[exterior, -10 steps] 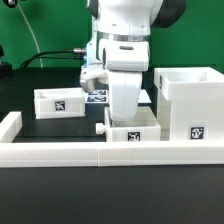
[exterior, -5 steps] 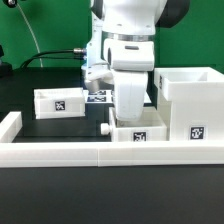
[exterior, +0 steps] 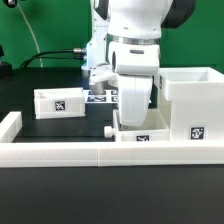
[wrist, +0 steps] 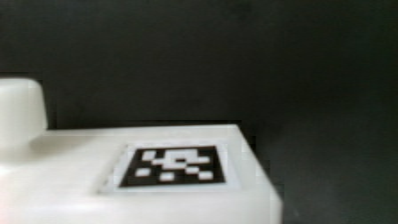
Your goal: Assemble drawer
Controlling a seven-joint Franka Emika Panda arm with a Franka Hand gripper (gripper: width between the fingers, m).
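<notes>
One small white tray [exterior: 141,137] with a tag on its front and a knob [exterior: 108,131] on its side sits just behind the front border wall. My gripper [exterior: 135,122] reaches down into it; its fingertips are hidden and it seems shut on the tray's wall. The tray lies close to the large boxy housing [exterior: 190,105] on the exterior view's right. The second small tray [exterior: 60,102] rests on the exterior view's left. The wrist view shows the held tray's tagged face [wrist: 175,166] and its knob [wrist: 16,108]; no fingers show there.
A long low white border wall [exterior: 60,152] runs along the front and turns back at the exterior view's left. The marker board [exterior: 100,97] lies flat behind the arm. A black cable runs across the back.
My gripper and the small tray have slid together toward the exterior view's right, closer to the housing. The other tray and the housing have not moved.
</notes>
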